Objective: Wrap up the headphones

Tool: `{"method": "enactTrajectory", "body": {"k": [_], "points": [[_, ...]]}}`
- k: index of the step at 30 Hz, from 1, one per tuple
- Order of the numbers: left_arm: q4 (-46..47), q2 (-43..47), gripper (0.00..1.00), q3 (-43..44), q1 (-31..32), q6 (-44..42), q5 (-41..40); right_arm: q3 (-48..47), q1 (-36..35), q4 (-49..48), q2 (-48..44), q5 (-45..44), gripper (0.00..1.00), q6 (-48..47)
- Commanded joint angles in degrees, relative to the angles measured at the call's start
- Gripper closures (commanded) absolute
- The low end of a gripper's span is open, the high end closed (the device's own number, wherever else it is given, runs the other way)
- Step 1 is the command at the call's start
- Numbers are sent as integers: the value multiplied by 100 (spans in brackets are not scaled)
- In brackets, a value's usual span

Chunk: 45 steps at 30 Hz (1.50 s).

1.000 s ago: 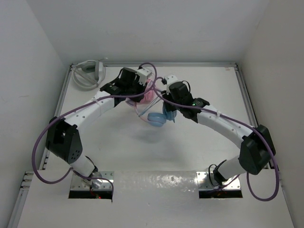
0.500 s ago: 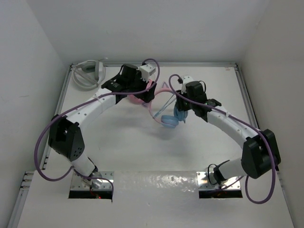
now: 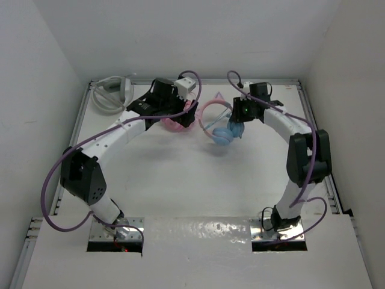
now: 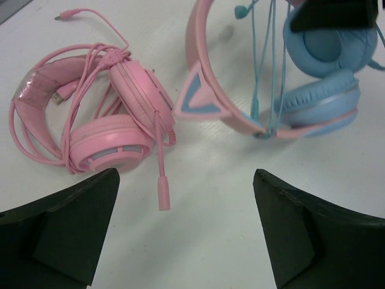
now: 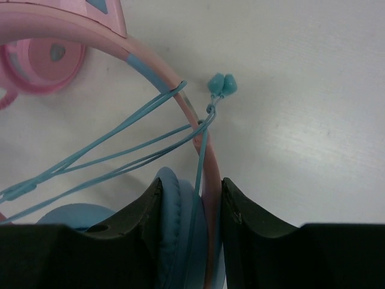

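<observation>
Right end effector (image 3: 236, 127) grips headphones (image 3: 221, 136); left end effector (image 3: 184, 118) above pink headphones (image 3: 172, 126).

site: robotics lab test cell | white walls (image 3: 36, 90) at 9, 12, 3 o'clock | white table (image 3: 180, 186), metal rail (image 3: 271, 80) at 12 | left arm (image 3: 114, 141), right arm (image 3: 301, 156) bolted at 6 o'clock

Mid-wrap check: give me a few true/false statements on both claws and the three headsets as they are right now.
The left claw is open and empty. True.
The right claw holds nothing. False: it is shut on the headphones.
The all-pink headphones lie on the table. True.
The grey-white headphones sit between the claws. False: they lie at the table's far-left corner.
</observation>
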State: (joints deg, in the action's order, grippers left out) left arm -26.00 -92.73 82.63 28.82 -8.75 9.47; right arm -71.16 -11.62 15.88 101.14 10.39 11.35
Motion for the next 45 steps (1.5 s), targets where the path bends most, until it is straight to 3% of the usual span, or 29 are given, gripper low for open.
{"method": "enactTrajectory", "body": {"k": [1, 7, 16, 22, 30, 40, 45], "points": [[104, 256, 9, 210, -60, -47, -130, -1047, 247, -7, 396, 929, 100, 34], [113, 89, 9, 236, -192, -30, -42, -1989, 256, 416, 1162, 1368, 100, 130], [34, -254, 9, 412, -359, 23, 195, -2077, 248, 82, 1442, 1694, 100, 508], [33, -377, 9, 421, -386, -3, 230, -2753, 475, 556, 2154, 1510, 100, 578], [-2, -457, 9, 456, -456, -21, 239, -3597, 687, 1127, 3051, 631, 100, 587], [-54, -606, 9, 552, -535, -12, 327, -3422, 845, 1013, 3007, -783, 100, 886], [-54, -632, 9, 561, -553, -4, 362, -3441, 837, 1040, 2991, -777, 100, 720]]}}
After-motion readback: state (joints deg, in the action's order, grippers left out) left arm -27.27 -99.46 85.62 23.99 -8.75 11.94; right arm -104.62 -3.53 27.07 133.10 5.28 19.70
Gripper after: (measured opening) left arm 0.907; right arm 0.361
